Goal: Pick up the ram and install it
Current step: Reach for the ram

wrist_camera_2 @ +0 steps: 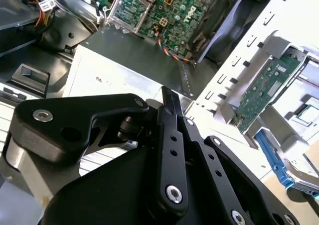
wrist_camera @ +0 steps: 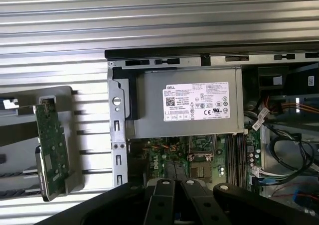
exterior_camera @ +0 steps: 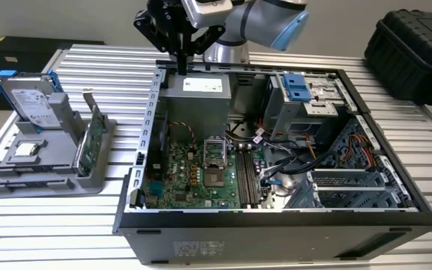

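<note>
ram point(exterior_camera: 180, 66) not yet in gripper point(exterior_camera: 180, 53) above power supply point(exterior_camera: 197, 95) (memory slots point(exterior_camera: 247, 174) nearby), we reckon upright suits insertion

**Inspector A:** Light in the exterior view?
**Inspector B:** Bright and even, with soft shadows. Noted mild sheen on the table slats point(exterior_camera: 88, 62) at upper left of the frame. Found the computer case point(exterior_camera: 276, 225) shaded inside. Logged the empty gripper point(exterior_camera: 180, 52) as a dark silhouette.
**Inspector A:** Wrist views?
**Inspector B:** Recorded washed-out glare on the case wall point(wrist_camera_2: 234, 75) in the second wrist view. Dull highlights on the gripper's black links in both wrist views.
</note>
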Robot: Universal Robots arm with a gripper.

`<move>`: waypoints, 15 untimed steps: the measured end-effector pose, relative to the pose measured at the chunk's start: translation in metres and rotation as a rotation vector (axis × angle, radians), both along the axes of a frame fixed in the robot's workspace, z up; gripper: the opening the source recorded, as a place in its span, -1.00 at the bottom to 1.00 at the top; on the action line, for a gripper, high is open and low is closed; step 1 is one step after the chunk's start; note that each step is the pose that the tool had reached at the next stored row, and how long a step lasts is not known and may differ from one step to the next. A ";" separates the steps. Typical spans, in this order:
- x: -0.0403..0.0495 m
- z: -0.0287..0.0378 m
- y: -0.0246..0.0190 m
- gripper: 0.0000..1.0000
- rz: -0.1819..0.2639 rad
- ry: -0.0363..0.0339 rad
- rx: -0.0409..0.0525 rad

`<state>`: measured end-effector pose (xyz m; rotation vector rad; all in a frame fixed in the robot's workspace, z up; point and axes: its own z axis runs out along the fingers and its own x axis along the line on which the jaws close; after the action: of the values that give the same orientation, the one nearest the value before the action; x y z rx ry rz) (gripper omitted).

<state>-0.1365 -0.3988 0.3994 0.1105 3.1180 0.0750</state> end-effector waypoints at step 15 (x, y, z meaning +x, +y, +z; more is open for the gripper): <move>-0.0096 -0.0001 0.0000 -1.00 0.000 0.0001 0.0000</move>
<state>-0.1461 -0.3988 0.3994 0.1104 3.1181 0.0751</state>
